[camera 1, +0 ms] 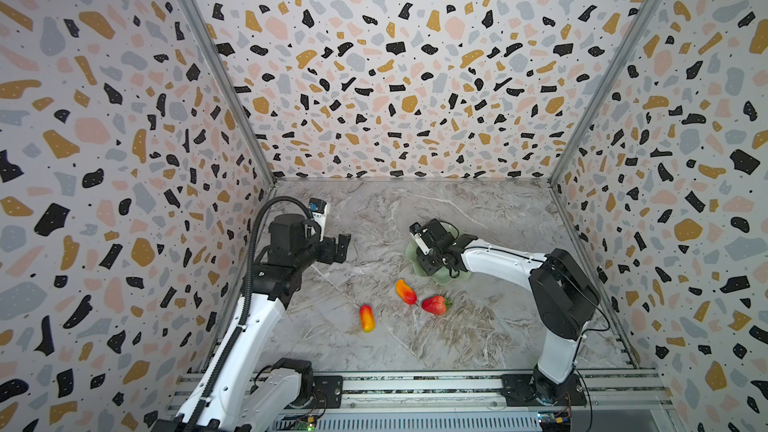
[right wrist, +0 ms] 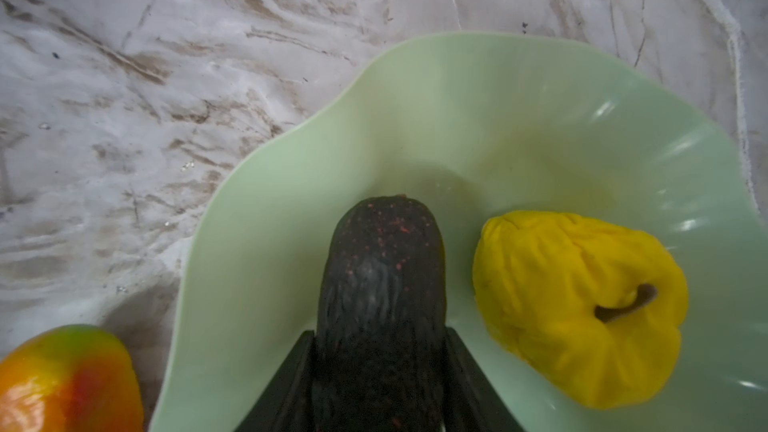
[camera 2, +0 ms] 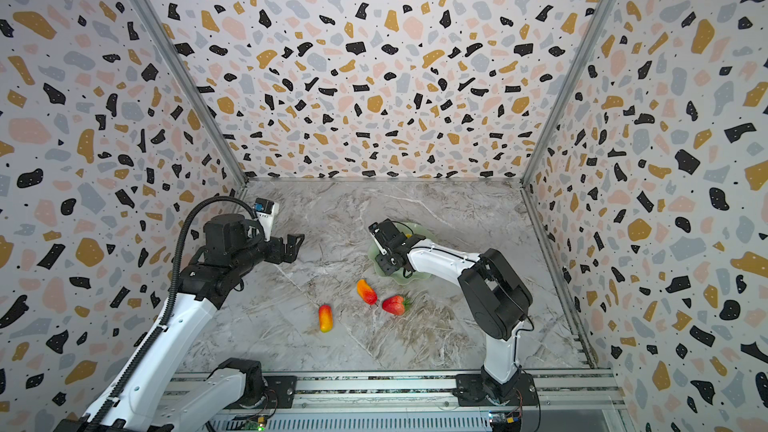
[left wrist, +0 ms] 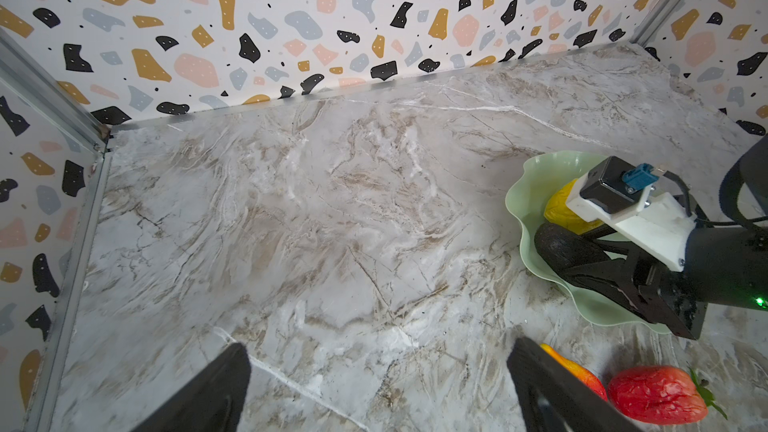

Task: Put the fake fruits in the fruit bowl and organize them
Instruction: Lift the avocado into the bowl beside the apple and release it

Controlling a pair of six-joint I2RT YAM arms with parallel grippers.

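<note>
The fruit bowl [right wrist: 498,118] is occupied by two fruits: the lumpy yellow fruit [right wrist: 577,305] and the dark oval fruit [right wrist: 382,268], side by side but apart. The dark oval fruit is clamped between the partly closed fingers of the right gripper [right wrist: 380,371]. Its long axis is aligned with the fingers, and its free end is directed at the bowl's left rim.

On the table [camera 1: 478,209], in front of the bowl, three fruits are found:
- the strawberry [camera 1: 435,305], leaves to the right;
- the slanted elongated fruit [camera 1: 406,292], just beside it;
- the near elongated fruit [camera 1: 367,318], laid front to back.

The left gripper [left wrist: 378,367] is spread wide and empty.
</note>
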